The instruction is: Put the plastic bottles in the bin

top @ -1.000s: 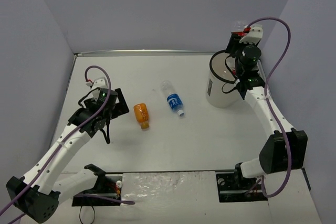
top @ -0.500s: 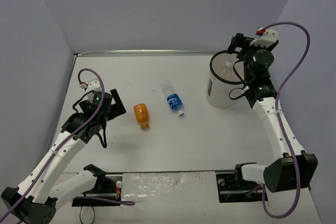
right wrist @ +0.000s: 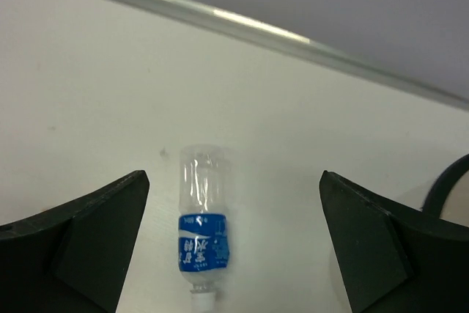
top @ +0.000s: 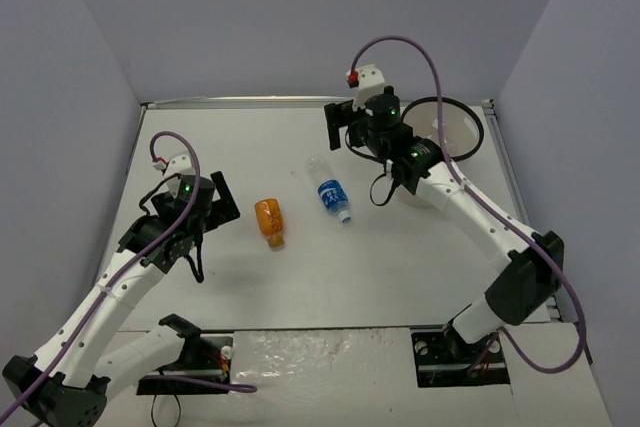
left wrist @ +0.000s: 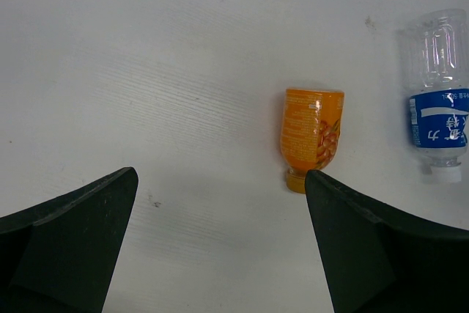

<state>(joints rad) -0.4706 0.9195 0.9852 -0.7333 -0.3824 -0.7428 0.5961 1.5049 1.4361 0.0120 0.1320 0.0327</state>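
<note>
A short orange bottle (top: 269, 219) lies on the white table left of centre. A clear bottle with a blue label (top: 329, 188) lies to its right, cap toward me. The white bin (top: 479, 129) with a black rim stands at the back right, partly behind my right arm. My left gripper (top: 226, 202) is open and empty, left of the orange bottle (left wrist: 313, 137). My right gripper (top: 338, 129) is open and empty, held above and just behind the blue-labelled bottle (right wrist: 203, 225). Another clear bottle is partly in view inside the bin.
Grey walls close the table on the left, back and right. A metal strip (right wrist: 242, 23) runs along the back edge. The bin's rim (right wrist: 448, 179) shows at the right edge of the right wrist view. The blue-labelled bottle (left wrist: 438, 119) lies right of the orange one.
My right gripper held a clear bottle above the bin, let it go there, then swung left over the blue-labelled bottle. My left gripper drew back slightly to the left.
</note>
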